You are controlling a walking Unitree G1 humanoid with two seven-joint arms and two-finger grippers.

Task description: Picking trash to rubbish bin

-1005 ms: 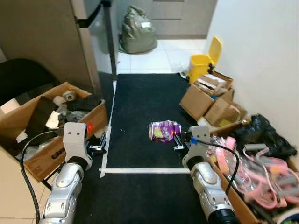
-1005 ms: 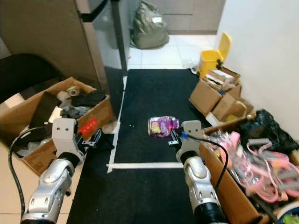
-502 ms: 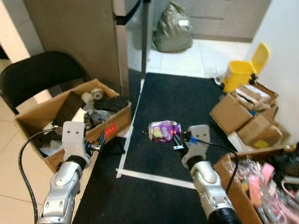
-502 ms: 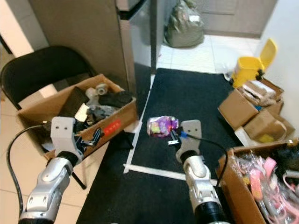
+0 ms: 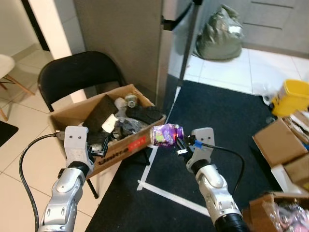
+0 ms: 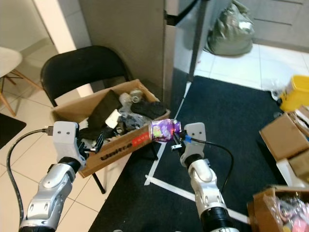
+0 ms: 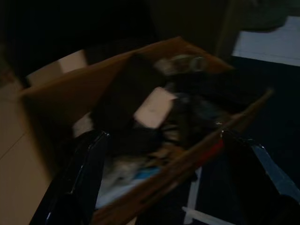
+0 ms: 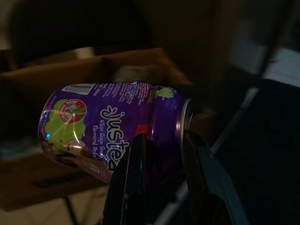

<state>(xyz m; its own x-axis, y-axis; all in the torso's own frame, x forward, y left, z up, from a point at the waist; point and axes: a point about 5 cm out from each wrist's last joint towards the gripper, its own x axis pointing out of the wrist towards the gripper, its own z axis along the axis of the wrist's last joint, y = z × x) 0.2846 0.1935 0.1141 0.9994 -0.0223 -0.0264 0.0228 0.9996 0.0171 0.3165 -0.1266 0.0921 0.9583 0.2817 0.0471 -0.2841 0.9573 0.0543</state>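
Fingers of the right gripper [image 5: 180, 145] clamped on a crushed purple can [image 5: 165, 135], held in the air just beside the near corner of a cardboard box [image 5: 126, 147]. Left eye view: box sits on a black folding chair [image 5: 77, 77], packed with dark scraps and a white card; red label on its front wall. Left gripper [image 5: 99, 149] raised in front of the box's front wall. Black mat [image 5: 227, 121] with a white tape line [image 5: 169, 197] under the can and the right arm; yellow bin [image 5: 291, 97] far right, grey-green sack [image 5: 219, 34] at the back on white tiles.

Right eye view: same layout; can overlaps the box's upper edge.

Left wrist view: dim and blurred; two black fingers [image 7: 79, 183] stand well apart, open box between them, nothing held.

Right wrist view: fingers [image 8: 133, 180] grip the can near its rim end; "justea" lettering legible, can lying sideways, box behind it
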